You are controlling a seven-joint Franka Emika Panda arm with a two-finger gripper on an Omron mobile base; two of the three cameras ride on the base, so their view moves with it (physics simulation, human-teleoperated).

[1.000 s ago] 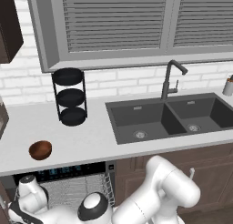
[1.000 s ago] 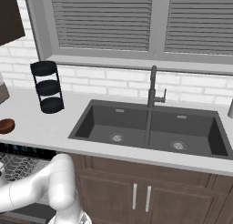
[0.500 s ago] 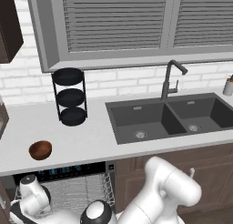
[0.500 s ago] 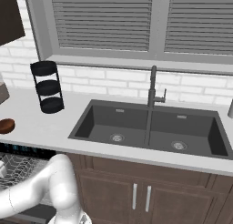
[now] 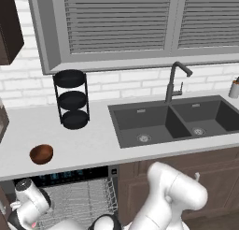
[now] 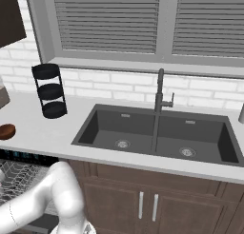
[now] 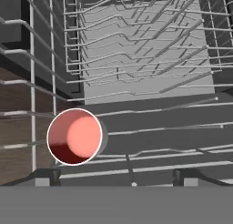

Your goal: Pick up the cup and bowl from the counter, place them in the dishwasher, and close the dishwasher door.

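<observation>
The cup (image 7: 74, 136), white with a red inside, stands upright in the dishwasher's silver wire rack (image 7: 136, 59), seen from above in the hand view. My gripper (image 7: 119, 180) hangs over it, open, its fingertips (image 7: 48, 175) wide apart and touching nothing. The cup sits toward the left fingertip. The reddish-brown bowl (image 5: 41, 154) (image 6: 6, 131) rests on the light counter (image 5: 93, 140) (image 6: 47, 128), above the dishwasher (image 5: 70, 175). The pulled-out rack (image 5: 79, 201) (image 6: 14, 176) shows under the counter edge. The dishwasher door lies open beneath the rack.
A black three-tier stand (image 5: 71, 99) (image 6: 50, 91) stands at the back of the counter. The dark double sink (image 5: 172, 121) (image 6: 157, 133) with its faucet (image 5: 175, 82) lies to the right. Brown cabinets (image 6: 147, 204) sit beside the dishwasher.
The jaws have opened wide and let go of the cup, which now stands in the rack. The hand has shifted slightly at the lower left; the bowl has not moved.
</observation>
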